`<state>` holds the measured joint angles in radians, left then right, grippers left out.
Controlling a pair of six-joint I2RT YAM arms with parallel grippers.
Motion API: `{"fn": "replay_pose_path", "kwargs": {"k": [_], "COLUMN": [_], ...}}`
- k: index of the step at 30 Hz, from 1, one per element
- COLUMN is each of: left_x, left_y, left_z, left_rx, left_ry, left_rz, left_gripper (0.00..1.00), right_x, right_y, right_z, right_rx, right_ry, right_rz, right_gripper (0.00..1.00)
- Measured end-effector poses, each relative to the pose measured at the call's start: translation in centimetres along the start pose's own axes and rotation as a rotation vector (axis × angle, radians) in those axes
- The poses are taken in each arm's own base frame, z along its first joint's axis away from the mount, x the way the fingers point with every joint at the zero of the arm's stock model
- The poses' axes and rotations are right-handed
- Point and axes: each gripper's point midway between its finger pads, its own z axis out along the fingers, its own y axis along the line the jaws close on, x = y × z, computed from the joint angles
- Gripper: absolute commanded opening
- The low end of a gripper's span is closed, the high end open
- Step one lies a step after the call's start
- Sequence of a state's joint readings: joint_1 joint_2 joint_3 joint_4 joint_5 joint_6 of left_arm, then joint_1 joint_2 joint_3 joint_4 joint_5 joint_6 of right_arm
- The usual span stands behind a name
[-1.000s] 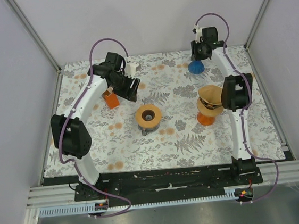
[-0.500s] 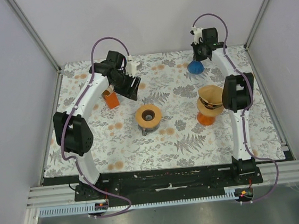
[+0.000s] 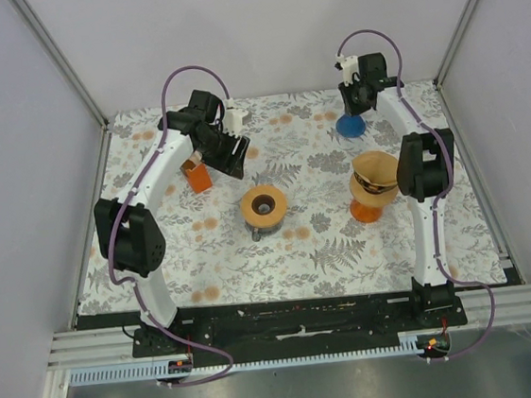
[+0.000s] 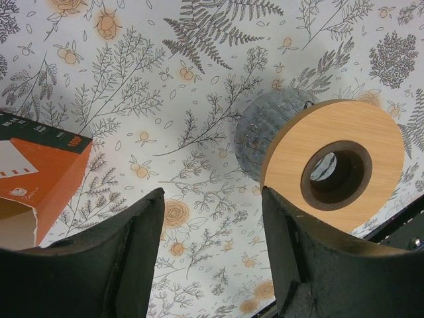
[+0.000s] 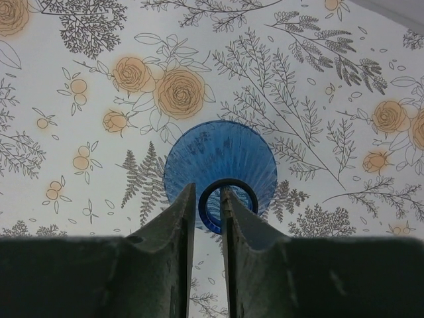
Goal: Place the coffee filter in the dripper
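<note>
Now I set my right gripper [image 5: 209, 192], jaws narrow astride the dripper [image 5: 218, 152] handle [image 5: 232, 181], grip unclear, a filter [image 3: 373, 169] to fetch next; left gripper [image 4: 212, 195] wide, empty.

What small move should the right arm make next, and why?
Probably close the right gripper on the handle. Its fingers stand only a narrow gap apart, astride the ring handle of the blue dripper. They seem to hold nothing yet.
</note>
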<state>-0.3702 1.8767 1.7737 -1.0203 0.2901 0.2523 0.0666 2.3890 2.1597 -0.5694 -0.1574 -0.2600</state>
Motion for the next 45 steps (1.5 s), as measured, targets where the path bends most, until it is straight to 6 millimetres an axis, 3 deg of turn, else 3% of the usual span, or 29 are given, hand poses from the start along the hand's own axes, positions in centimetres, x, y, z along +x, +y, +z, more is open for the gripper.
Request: {"fn": "replay_pose_path", "kwargs": {"k": [2,5,13,18,21,24,31,35,41,43,45], "left_x": [0.0,0.0,0.1,0.1,-0.3,-1.3,-4.8,-6.8,-9.7,-10.2,-10.3], "left_y": [0.0,0.1,0.4,0.6,0.9,1.3,0.6,-2.2,-6.1,-6.9,-7.5], "left_z": [0.0,0.0,-0.1,-0.3,-0.9,-2.3,-8.4,-12.3,-18.9,-20.5,-21.4], "left_rx": [0.0,-0.001,-0.004,-0.004,-0.004,0.0,0.049,0.13,0.292,0.339,0.39], "left_ry": [0.0,0.0,-0.001,-0.006,-0.026,-0.075,-0.29,-0.43,-0.661,-0.713,-0.746], "left_rz": [0.0,0.0,-0.004,-0.01,-0.015,-0.022,-0.018,0.0,-0.025,-0.036,-0.059], "left_gripper": [0.66,0.66,0.66,0.66,0.67,0.68,0.8,0.84,0.84,0.84,0.84], "right_x": [0.1,0.1,-0.2,-1.4,-3.3,-6.5,-13.4,-15.4,-15.3,-14.3,-13.8], "right_y": [0.0,-0.1,0.1,0.6,0.8,0.8,2.0,5.1,15.8,19.6,21.9], "right_z": [0.0,-0.2,-0.7,-2.5,-5.1,-8.8,-19.9,-25.4,-31.4,-33.4,-34.5], "right_rx": [0.0,0.0,-0.009,-0.025,-0.02,-0.006,0.012,-0.017,-0.236,-0.344,-0.409], "right_ry": [0.004,0.012,0.015,-0.016,-0.065,-0.159,-0.416,-0.528,-0.642,-0.676,-0.691], "right_rz": [-0.006,-0.016,-0.019,0.0,0.007,0.003,-0.018,-0.051,-0.138,-0.146,-0.153], "right_gripper": [0.19,0.0,0.0,0.0,0.0,0.0,0.0,0.0,0.0,0.0,0.0]}}
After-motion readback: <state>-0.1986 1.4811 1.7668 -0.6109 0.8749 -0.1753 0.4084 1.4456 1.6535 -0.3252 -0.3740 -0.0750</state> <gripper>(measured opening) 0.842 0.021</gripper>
